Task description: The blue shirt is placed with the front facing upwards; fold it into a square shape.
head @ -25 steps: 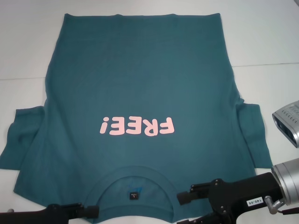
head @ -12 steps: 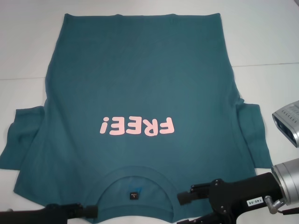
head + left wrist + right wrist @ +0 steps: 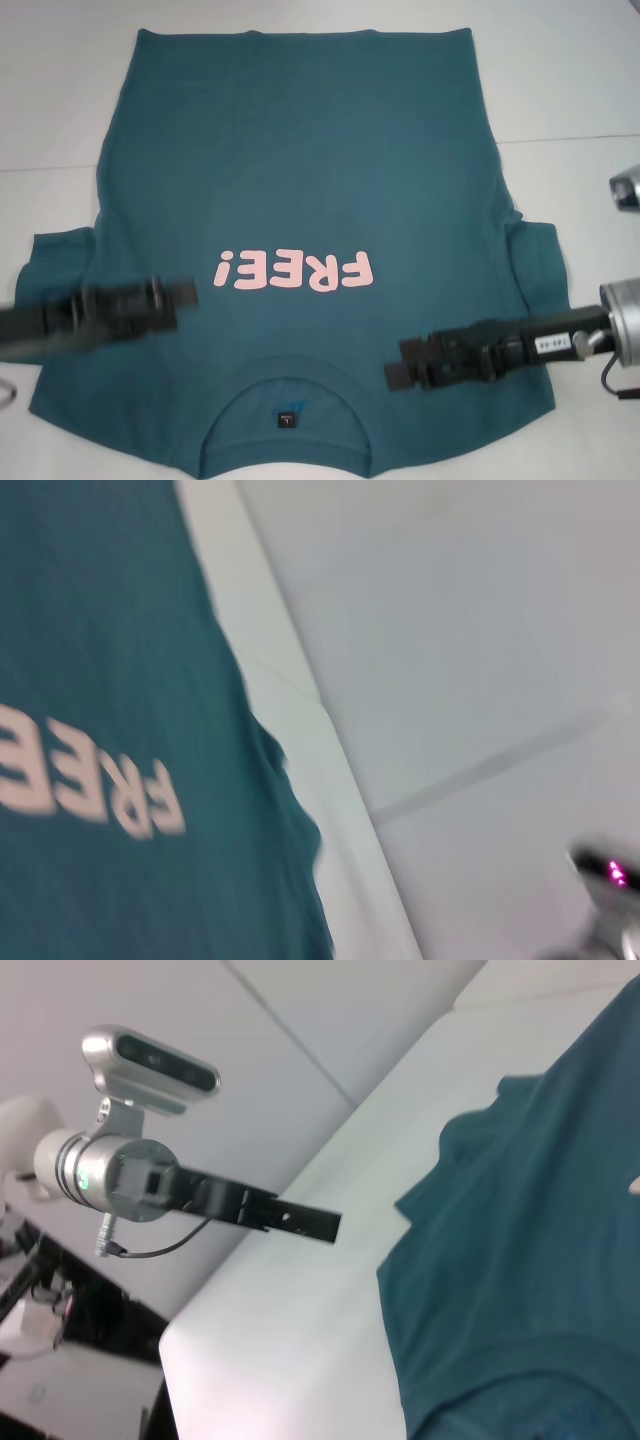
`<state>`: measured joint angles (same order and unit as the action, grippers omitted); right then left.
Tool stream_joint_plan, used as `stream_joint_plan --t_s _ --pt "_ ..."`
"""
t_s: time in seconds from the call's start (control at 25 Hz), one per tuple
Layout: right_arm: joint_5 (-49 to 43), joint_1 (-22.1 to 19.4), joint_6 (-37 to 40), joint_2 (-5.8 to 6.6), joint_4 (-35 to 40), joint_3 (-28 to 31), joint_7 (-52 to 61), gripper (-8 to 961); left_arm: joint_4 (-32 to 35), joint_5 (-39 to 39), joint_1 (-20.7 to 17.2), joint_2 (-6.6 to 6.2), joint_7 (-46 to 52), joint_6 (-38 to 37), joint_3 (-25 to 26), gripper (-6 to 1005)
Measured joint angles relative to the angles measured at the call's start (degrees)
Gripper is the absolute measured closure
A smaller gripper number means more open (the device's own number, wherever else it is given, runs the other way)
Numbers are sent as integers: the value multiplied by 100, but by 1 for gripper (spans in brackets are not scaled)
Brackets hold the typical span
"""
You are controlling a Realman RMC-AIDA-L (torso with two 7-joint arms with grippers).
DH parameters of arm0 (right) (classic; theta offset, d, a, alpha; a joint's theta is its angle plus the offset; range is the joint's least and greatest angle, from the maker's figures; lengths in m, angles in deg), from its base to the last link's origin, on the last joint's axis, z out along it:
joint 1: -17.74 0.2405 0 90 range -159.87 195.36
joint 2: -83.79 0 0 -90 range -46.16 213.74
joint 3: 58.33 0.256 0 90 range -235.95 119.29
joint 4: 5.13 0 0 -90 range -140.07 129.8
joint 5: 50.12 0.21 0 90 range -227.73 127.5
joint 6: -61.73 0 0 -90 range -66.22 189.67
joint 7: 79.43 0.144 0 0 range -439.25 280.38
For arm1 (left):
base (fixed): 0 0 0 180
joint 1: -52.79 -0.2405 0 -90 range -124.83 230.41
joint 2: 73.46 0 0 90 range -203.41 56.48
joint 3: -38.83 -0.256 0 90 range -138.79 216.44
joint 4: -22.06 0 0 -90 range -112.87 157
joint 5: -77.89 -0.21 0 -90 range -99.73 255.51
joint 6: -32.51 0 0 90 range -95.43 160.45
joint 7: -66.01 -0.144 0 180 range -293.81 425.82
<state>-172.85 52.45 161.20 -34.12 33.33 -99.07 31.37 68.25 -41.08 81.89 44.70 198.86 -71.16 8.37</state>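
Observation:
The blue shirt (image 3: 300,180) lies flat on the white table (image 3: 580,80), front up, with pink "FREE!" lettering (image 3: 292,270) and its collar (image 3: 285,375) and neck label (image 3: 286,417) nearest me. My left gripper (image 3: 185,295) hovers over the shirt's left side, near the sleeve (image 3: 50,300). Over the lower right of the shirt, beside the collar, my right gripper (image 3: 398,365) is open and holds nothing. The left wrist view shows the shirt (image 3: 100,680) and its lettering (image 3: 90,780). In the right wrist view the left gripper (image 3: 325,1225) shows beyond the shirt (image 3: 530,1210).
Bare white table surrounds the shirt, and its edge (image 3: 300,1310) drops off to the floor on the left. The right sleeve (image 3: 545,290) lies spread beside the right arm. A silver wrist camera (image 3: 625,190) sits at the far right.
Both arms have moved away from me, out over the shirt. The left gripper went from left of the collar to the left chest area; the right one rose beside the collar. The shirt has not moved.

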Motion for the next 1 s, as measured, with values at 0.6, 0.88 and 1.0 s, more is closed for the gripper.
stream_joint_plan --t_s 0.6,0.88,1.0 --pt "201 148 -177 140 103 74 813 9 -758 -68 336 -345 644 3189 472 80" --pt "167 191 -311 156 99 24 996 9 -779 -437 285 -343 687 3911 452 79" --pt "163 195 -368 178 98 22 1000 9 -835 -541 290 -320 672 4293 353 79"
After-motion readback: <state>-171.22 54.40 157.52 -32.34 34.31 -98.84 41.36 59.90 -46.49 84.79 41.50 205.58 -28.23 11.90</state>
